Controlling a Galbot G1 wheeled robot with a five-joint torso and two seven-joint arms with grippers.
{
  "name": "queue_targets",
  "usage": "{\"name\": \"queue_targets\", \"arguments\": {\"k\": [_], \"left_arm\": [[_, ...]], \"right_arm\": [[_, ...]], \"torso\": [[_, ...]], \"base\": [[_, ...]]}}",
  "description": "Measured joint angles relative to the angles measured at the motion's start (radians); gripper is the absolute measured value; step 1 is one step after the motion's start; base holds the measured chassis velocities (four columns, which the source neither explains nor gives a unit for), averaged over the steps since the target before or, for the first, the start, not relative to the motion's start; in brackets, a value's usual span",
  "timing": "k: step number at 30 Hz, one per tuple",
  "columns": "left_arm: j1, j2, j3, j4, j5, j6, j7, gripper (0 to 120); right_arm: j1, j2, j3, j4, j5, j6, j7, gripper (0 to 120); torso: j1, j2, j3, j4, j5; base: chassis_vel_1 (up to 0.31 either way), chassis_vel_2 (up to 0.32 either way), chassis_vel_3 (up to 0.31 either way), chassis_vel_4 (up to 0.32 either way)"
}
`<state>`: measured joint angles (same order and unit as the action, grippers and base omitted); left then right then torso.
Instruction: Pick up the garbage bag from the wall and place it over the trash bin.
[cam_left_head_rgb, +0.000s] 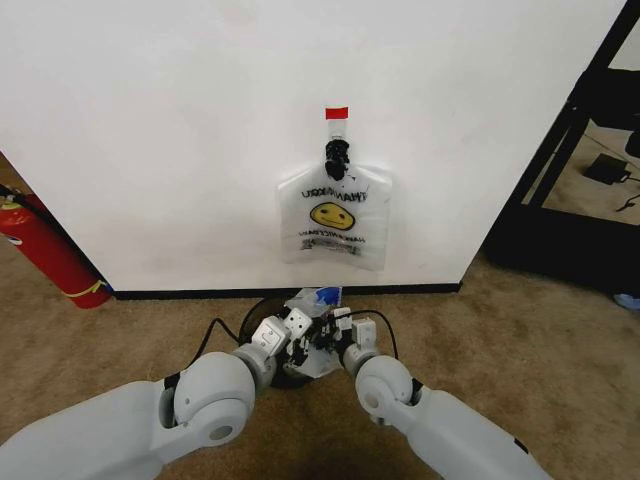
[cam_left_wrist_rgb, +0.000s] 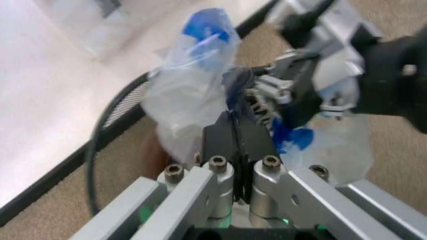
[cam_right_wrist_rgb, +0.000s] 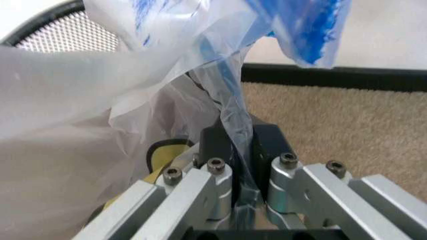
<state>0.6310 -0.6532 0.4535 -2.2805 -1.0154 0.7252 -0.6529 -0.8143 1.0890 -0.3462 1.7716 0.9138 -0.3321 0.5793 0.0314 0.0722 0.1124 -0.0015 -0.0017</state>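
Both grippers clamped on the garbage bag (cam_left_head_rgb: 318, 330): left gripper (cam_left_wrist_rgb: 235, 131) pinches one edge, right gripper (cam_right_wrist_rgb: 235, 142) the film (blue tape just beyond its tips). Bag bunched between them, directly above the trash bin (cam_left_head_rgb: 252, 318), near the wall (cam_left_head_rgb: 150, 130).

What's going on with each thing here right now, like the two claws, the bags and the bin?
Left claw: shut on the garbage bag, over the bin.
Right claw: shut on the garbage bag's film.
Garbage bag: crumpled, held between both claws above the trash bin.
Trash bin: upright on the carpet by the wall, not yet lined.
Second smiley bag: hanging flat from the hook.
Fire extinguisher: leaning against the wall.
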Motion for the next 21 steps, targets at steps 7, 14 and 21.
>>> {"name": "queue_targets", "arguments": {"k": [7,14,21], "left_arm": [[0.078,0.035,-0.123,-0.01,0.002,-0.024,0.008,0],[0.16,0.08,-0.208,0.018,0.041,-0.053,0.027,0],[0.195,0.111,-0.208,-0.03,0.03,-0.046,0.031,0]], "right_arm": [[-0.094,-0.067,0.086,0.088,-0.003,0.019,-0.03,2],[-0.235,-0.145,0.238,0.21,-0.01,0.045,-0.091,2],[-0.347,-0.177,0.361,0.274,-0.006,0.066,-0.124,2]], "torso": [[0.0,0.0,0.0,-0.0002,0.0],[0.0,0.0,0.0,-0.0002,0.0002],[0.0,0.0,0.0,0.0,-0.0002]], "base": [[0.0,0.0,0.0,0.0],[0.0,0.0,0.0,0.0],[0.0,0.0,0.0,0.0]]}}
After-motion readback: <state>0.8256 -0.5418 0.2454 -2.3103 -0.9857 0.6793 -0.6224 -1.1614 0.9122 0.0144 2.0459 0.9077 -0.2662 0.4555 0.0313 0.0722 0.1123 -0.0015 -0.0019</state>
